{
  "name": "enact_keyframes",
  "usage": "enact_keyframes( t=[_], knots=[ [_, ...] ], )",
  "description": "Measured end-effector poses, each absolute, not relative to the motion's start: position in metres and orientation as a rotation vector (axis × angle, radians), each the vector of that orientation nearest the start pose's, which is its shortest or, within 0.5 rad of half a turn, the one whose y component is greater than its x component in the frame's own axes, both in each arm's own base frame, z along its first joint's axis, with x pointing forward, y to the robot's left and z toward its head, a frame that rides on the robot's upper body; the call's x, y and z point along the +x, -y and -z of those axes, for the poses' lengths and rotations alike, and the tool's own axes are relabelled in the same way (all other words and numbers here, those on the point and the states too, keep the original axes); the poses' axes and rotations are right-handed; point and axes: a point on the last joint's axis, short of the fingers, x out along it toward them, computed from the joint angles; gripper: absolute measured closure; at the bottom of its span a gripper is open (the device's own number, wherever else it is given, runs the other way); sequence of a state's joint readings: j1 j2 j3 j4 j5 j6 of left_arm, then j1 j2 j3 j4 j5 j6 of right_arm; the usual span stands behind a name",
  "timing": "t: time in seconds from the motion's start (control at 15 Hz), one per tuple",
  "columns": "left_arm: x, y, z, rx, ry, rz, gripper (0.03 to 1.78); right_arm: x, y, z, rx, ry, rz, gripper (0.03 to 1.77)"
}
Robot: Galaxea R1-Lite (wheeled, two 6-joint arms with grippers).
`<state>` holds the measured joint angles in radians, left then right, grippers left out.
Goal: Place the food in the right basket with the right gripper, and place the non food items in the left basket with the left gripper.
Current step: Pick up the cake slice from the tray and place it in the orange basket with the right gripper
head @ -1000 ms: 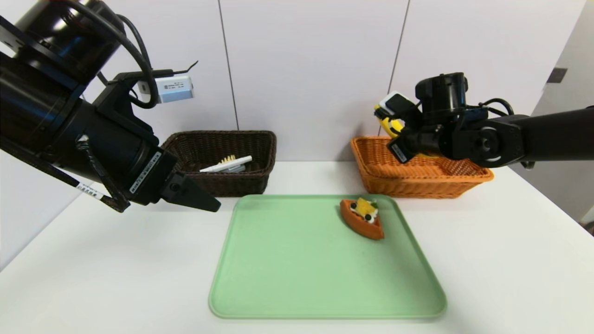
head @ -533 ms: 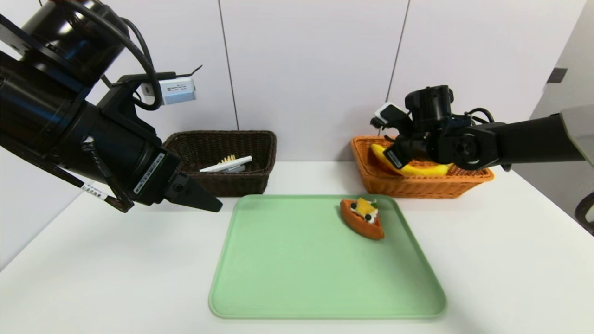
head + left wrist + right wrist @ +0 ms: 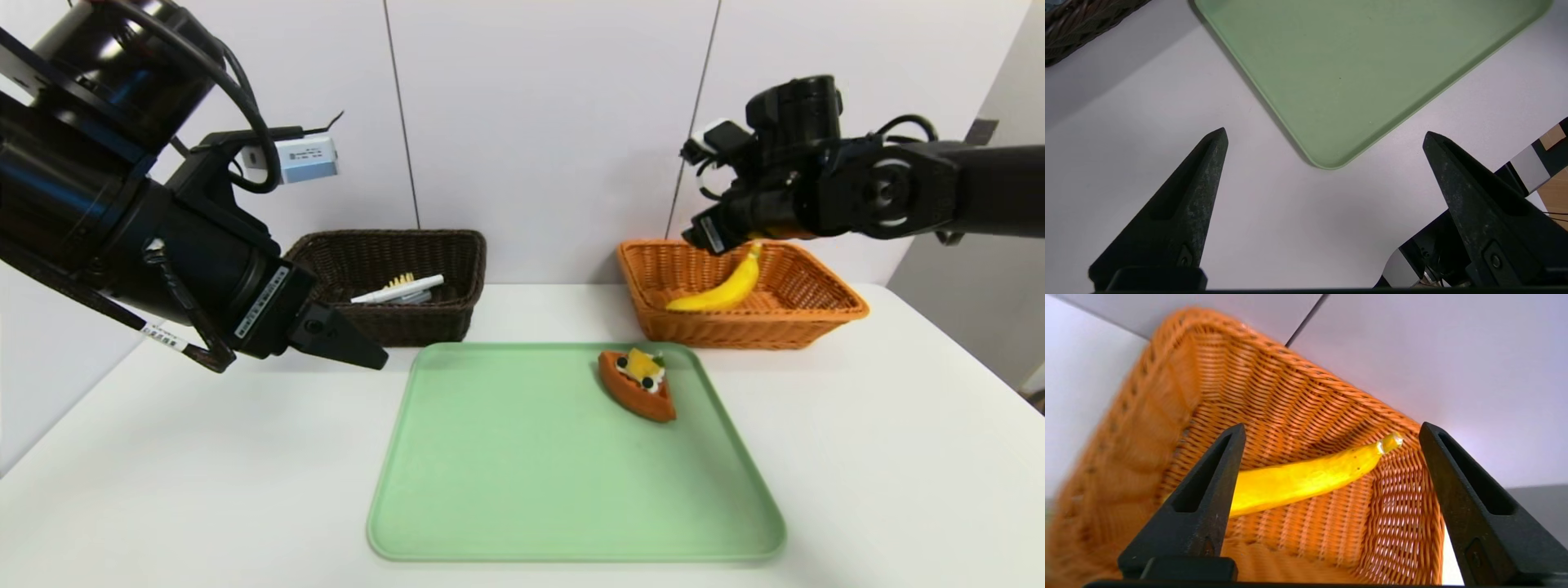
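Black and pointed, my right gripper [image 3: 1331, 430] has its jaws spread wide with nothing between them, hanging in the air above the far part of the right basket [image 3: 653, 314]. Through the gap in the right wrist view I see the banana [image 3: 1306, 479] lying free on the orange-tan weave, touching neither finger. From the head view the banana [image 3: 722, 287] lies inside that basket, one end on the floor toward its left side and the stem end tilted up toward the far wall, just below my right jaws. My left gripper [image 3: 1325, 136] also has its jaws spread and empty, poised over the bare white counter [image 3: 1126, 134] just off the near left corner of the green tray [image 3: 1355, 61]. In the head view my left gripper [image 3: 371, 355] sits left of the tray [image 3: 457, 523] and just in front of the left basket [image 3: 457, 282], the dark brown one on the far left of the counter [image 3: 898, 457]. Inside that basket lie the white marker [image 3: 397, 289] and the yellow spork [image 3: 400, 280], close together; the case I cannot make out clearly. The pastry wedge [image 3: 638, 384] rests on the far right part of the tray, in front of the right basket and well apart from both my grippers.
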<state>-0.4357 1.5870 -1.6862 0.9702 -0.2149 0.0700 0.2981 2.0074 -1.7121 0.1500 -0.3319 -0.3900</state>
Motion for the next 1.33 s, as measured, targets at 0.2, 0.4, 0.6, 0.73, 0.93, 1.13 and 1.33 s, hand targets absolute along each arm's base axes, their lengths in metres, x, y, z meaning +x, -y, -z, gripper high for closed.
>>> enact_keyframes(
  t=[0.2,0.4,0.6,0.73,0.93,1.13,1.33],
  knots=[
    [0.209,0.103,-0.317,0.160,-0.848,0.639,0.12,0.357,-0.123,-0.286,-0.335,-0.473,-0.064,0.25],
    [0.206,0.101,-0.318,0.160,-0.845,0.639,0.12,0.317,-0.140,-0.303,-0.147,-0.549,-0.088,0.20],
    [0.201,0.099,-0.319,0.160,-0.841,0.639,0.12,0.278,-0.157,-0.312,-0.016,-0.626,-0.112,0.16],
    [0.198,0.098,-0.320,0.159,-0.833,0.642,0.12,0.261,-0.164,-0.310,0.025,-0.680,-0.119,0.15],
    [0.195,0.096,-0.322,0.157,-0.826,0.640,0.12,0.251,-0.175,-0.293,0.024,-0.745,-0.127,0.13],
    [0.196,0.096,-0.322,0.145,-0.824,0.631,0.12,0.253,-0.186,-0.265,-0.036,-0.828,-0.122,0.12],
    [0.203,0.099,-0.322,0.146,-0.797,0.614,0.12,0.261,-0.195,-0.243,-0.074,-0.880,-0.093,0.11]
  ],
)
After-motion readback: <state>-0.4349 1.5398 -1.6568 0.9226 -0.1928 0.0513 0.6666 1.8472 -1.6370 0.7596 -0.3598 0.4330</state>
